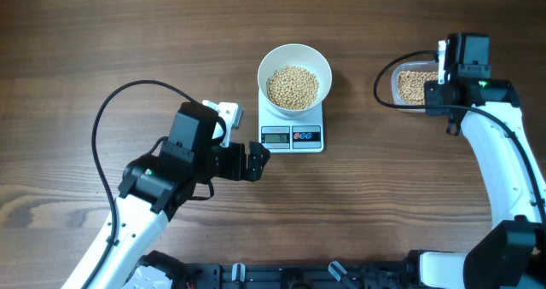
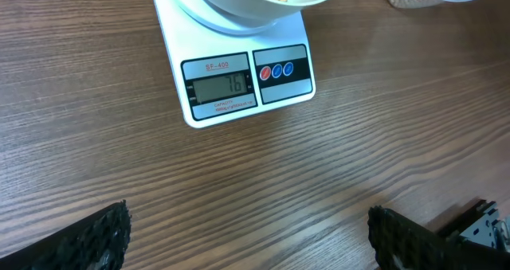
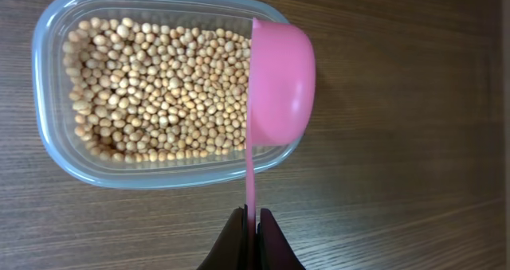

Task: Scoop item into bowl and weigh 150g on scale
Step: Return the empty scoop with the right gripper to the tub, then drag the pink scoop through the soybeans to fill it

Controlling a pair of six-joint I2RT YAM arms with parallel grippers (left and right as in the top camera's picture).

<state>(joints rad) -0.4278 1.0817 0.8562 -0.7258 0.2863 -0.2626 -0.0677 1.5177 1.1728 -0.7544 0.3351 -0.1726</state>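
My right claw (image 3: pixel 251 221), clamped on the pink scoop (image 3: pixel 279 79), hangs over the rim of the tub (image 3: pixel 159 177); left claw (image 2: pixel 251 238) gapes empty before the scale (image 2: pixel 239 79).

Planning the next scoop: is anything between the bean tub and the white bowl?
Only bare table lies between tub and bowl, apart from the right arm's black cable looping on the tub's bowl side.

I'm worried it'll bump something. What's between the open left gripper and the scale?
Nothing but bare wooden table lies between the left gripper and the scale; the left wrist view shows that stretch plainly.
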